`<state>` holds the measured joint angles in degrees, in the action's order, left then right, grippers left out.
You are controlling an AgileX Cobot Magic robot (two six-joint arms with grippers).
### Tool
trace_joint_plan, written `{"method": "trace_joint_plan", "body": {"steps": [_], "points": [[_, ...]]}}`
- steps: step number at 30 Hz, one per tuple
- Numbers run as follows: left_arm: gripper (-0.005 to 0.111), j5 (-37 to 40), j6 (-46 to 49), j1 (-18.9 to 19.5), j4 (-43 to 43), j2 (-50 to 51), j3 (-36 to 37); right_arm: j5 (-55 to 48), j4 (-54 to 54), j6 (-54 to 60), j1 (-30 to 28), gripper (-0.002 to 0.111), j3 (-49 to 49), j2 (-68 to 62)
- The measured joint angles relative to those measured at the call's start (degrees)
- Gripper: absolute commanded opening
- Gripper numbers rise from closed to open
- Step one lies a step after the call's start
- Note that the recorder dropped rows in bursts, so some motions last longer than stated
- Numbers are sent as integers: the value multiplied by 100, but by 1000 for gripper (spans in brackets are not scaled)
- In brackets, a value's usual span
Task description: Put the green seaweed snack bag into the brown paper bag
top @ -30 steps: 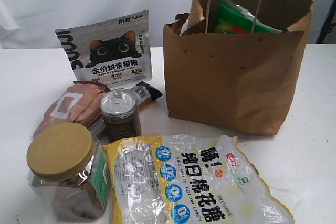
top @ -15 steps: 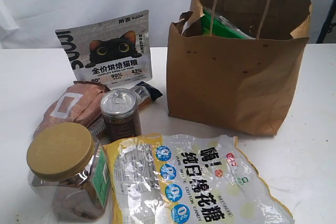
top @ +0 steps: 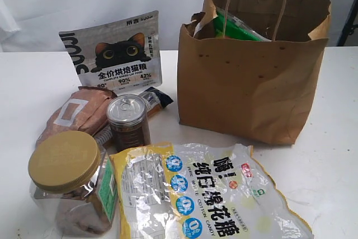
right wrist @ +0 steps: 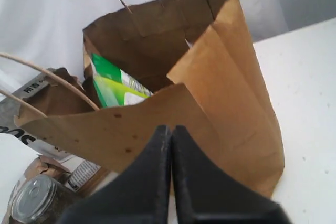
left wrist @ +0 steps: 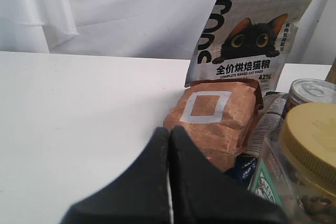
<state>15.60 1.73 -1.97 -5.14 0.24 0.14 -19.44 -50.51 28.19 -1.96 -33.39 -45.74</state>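
The green seaweed snack bag (top: 238,28) lies inside the brown paper bag (top: 251,88), only its top edge showing above the rim; the right wrist view shows the snack bag (right wrist: 113,85) down in the open paper bag (right wrist: 220,87). My right gripper (right wrist: 171,129) is shut and empty, outside the bag's near wall. My left gripper (left wrist: 170,131) is shut and empty, low over the table beside the pinkish-brown pouch (left wrist: 218,116). Neither gripper shows in the exterior view.
Left of the bag stand a cat-food pouch (top: 114,54), the pinkish-brown pouch (top: 78,113), a small can (top: 128,120) and a gold-lidded jar (top: 70,180). A clear-and-yellow candy packet (top: 207,194) lies in front. A dark stand (top: 349,23) is at the right edge.
The snack bag has dropped lower and leftward inside the paper bag. The dark arm at the top right has left the exterior view, and the bag's handles have shifted and settled.
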Motion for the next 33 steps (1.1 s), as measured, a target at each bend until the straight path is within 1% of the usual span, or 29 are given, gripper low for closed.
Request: {"method": "trace_joint_plan", "body": {"steps": [5,11,15,20,22,23,26,27,28,32,33], "points": [[0,0,0,0,0,0,0,11,35,-124,0,0,495,232],[0,0,0,0,0,0,0,64,579,-65,23,0,561,289],[0,0,0,0,0,0,0,282,1270,28,21,0,628,673],[0,0,0,0,0,0,0,695,1771,93,-428,0,1355,2112],[0,0,0,0,0,0,0,732,1903,103,-551,0,1904,2975],[0,0,0,0,0,0,0,732,1948,113,-563,0,2225,3395],[0,0,0,0,0,0,0,732,1964,98,-563,0,2689,3868],[0,0,0,0,0,0,0,732,2230,-170,-563,0,2904,4003],[0,0,0,0,0,0,0,732,2716,-721,-563,0,3040,4096],[0,0,0,0,0,0,0,709,4230,-2498,-563,0,3290,4295],[0,0,0,0,0,0,0,695,4471,-2819,-563,0,3311,4360]]}}
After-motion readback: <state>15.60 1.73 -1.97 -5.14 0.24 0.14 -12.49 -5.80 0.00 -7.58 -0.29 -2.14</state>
